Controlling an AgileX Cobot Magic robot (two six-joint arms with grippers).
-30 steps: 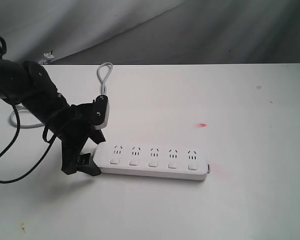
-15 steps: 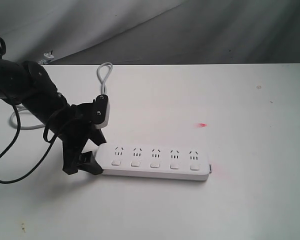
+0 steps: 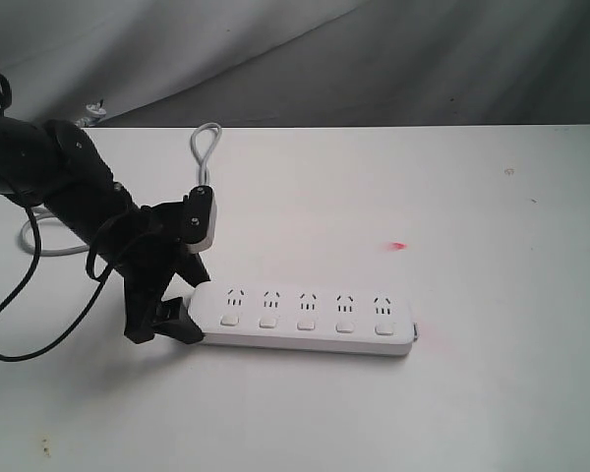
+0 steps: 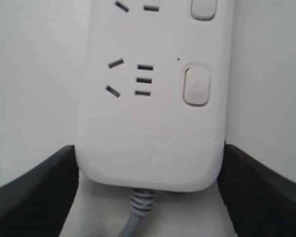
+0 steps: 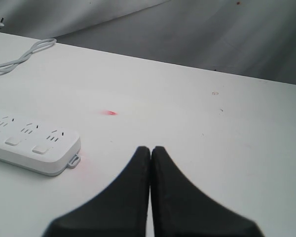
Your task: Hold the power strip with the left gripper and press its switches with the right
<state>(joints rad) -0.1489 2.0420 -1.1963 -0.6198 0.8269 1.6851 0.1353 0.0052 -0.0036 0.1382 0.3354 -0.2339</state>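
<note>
White power strip [image 3: 303,320], grey cord [image 4: 137,210]; black left hand [image 3: 187,303], black right hand [image 5: 150,150]; white table [image 3: 472,197], red spot [image 3: 398,246]; grey backdrop [image 3: 374,59]

The table [image 3: 492,393] is being viewed by the exterior camera from in front and above, tilted down, at middle distance. The power strip [image 3: 305,317] is being framed just below centre, with the left gripper [image 3: 189,303] at mid-left. The strip's cord end is being filmed very close by the left wrist camera, looking down between the fingers [image 4: 29,197]. The strip's other end and a red spot [image 5: 110,113] are being taken in low across the table by the right wrist camera, over the right gripper [image 5: 150,148]. Both are being shared with the exterior view.
</note>
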